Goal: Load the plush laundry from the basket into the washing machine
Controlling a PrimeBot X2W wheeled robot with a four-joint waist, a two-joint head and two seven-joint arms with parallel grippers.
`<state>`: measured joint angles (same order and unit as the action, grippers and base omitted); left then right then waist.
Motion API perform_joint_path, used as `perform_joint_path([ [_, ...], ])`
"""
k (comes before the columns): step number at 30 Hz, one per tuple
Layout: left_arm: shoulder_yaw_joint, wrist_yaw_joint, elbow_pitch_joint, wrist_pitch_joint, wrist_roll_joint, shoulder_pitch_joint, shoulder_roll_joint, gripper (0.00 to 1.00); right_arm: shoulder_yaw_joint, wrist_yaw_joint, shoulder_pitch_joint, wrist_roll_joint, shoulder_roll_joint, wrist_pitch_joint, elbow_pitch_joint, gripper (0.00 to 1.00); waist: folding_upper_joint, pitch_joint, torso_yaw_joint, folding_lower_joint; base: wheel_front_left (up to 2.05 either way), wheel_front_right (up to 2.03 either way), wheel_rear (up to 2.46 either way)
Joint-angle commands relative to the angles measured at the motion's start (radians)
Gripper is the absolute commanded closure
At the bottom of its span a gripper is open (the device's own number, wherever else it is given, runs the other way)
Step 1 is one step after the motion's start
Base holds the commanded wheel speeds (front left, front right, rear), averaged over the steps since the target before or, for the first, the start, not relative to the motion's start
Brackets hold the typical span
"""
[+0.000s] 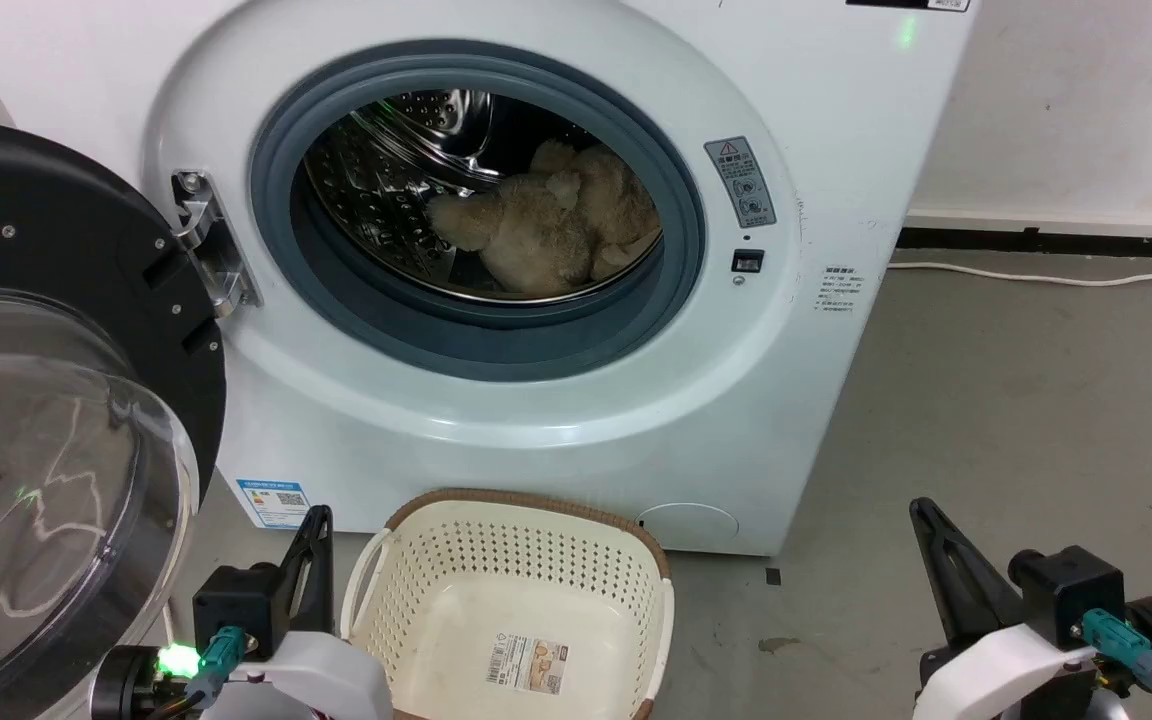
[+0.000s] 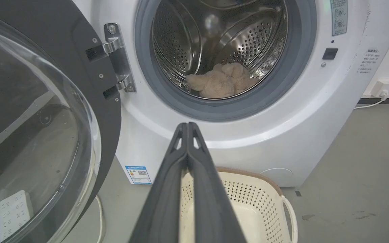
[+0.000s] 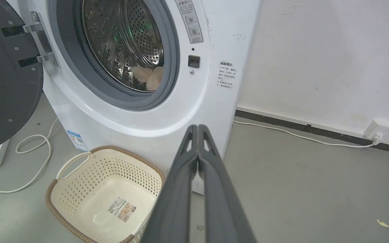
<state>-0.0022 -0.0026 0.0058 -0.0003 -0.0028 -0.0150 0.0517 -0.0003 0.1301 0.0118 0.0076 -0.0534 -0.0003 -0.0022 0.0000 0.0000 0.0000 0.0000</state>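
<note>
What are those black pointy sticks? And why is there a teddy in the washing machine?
The sticks are a robot's fingers. It has two arms, each ending in a gripper with two long fingers. One picture comes from a camera on its head: the left gripper sits at the lower left, the right gripper at the lower right. The other two pictures come from cameras on its wrists. Both grippers are shut and hold nothing. The teddy is laundry, lying inside the washing machine with its door open. The basket on the floor is empty.

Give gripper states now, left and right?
Left gripper: closed, fingertips together, holding nothing.
Right gripper: closed, fingertips together, holding nothing.
</note>
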Motion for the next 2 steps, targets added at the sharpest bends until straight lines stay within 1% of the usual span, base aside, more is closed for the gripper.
perform_joint_path([
  [1, 0.002, 0.003, -0.006, 0.0, 0.003, 0.015, -0.001, 1.0, 0.0, 0.001, -0.012, -0.008, 0.003, 0.0, 0.002, 1.0, 0.0, 0.0, 0.0, 0.0, 0.0, 0.0, 0.0],
  [2, 0.002, 0.003, -0.006, 0.0, 0.003, 0.015, -0.001, 1.0, 0.0, 0.001, -0.012, -0.008, 0.003, 0.0, 0.002, 1.0, 0.0, 0.0, 0.0, 0.0, 0.0, 0.0, 0.0],
])
